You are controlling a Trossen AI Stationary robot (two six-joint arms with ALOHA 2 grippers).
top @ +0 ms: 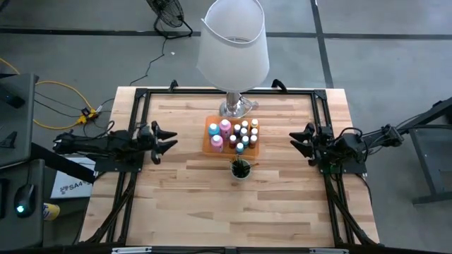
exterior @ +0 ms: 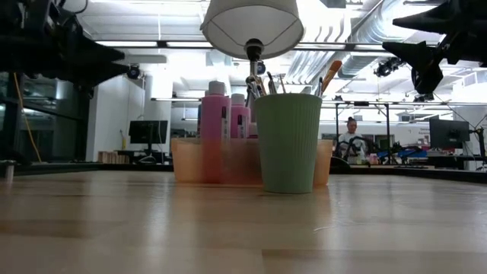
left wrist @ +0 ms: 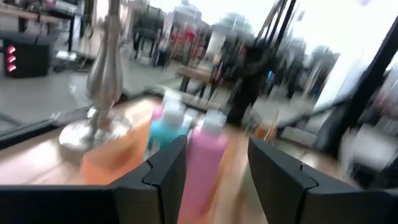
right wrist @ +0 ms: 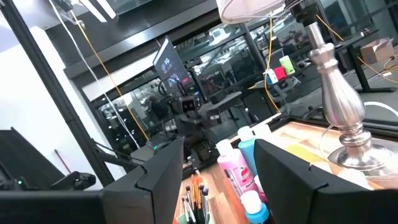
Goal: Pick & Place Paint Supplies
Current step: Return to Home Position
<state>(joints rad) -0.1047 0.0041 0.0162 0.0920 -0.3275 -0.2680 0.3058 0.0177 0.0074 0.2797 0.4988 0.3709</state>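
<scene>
1. Starting at the left of the worktop, the left end effector is seen held above the wood, its fingers spread apart and nothing gripped.
2. At the centre, the small paint bottles and taller pink bottles are stood in the orange tray before the lamp. The brushes are gathered in the green cup just in front of the tray. No supplies are seen loose, so the sorting is judged complete.
3. At the right, the right end effector is likewise held wide and empty.
4. The brushes' upright stand above the cup rim is shown by the low view, whereas the tray's layout is given most fully from overhead.
</scene>
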